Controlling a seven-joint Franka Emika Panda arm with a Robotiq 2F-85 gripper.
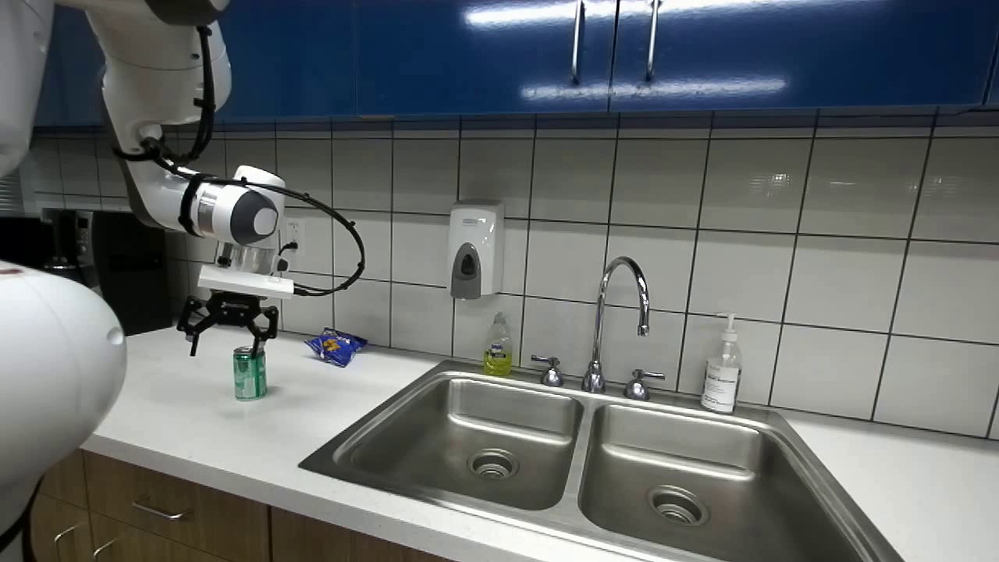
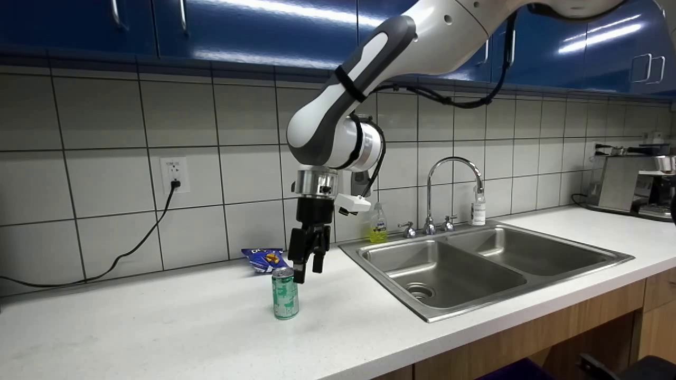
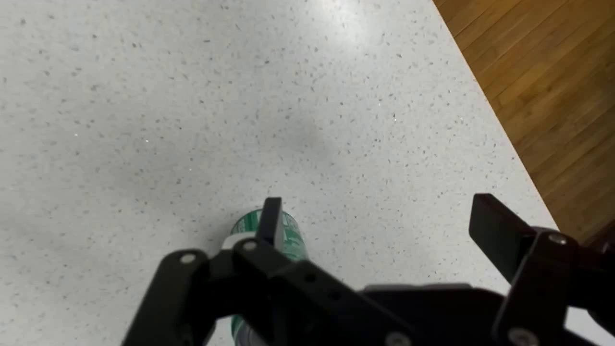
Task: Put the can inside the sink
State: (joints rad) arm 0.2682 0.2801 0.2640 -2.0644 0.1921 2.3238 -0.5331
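The can (image 1: 250,382) is green with a silvery top and stands upright on the white counter in both exterior views (image 2: 285,298). My gripper (image 1: 225,349) points down, open and empty, with one finger close to the can's top and the other finger out to the side, away from the can. In an exterior view, the fingers (image 2: 309,272) are beside the can's top. In the wrist view, the open jaws (image 3: 375,211) have bare counter between them, and the left finger partly covers the can (image 3: 294,240). The steel double-basin sink (image 1: 579,468) shows in both exterior views (image 2: 459,279).
A blue packet (image 1: 337,346) lies behind the can near the tiled wall. A yellow soap bottle (image 1: 498,351), the chrome faucet (image 1: 599,328) and a white pump bottle (image 1: 721,375) stand along the sink's back edge. A soap dispenser (image 1: 476,250) hangs on the wall.
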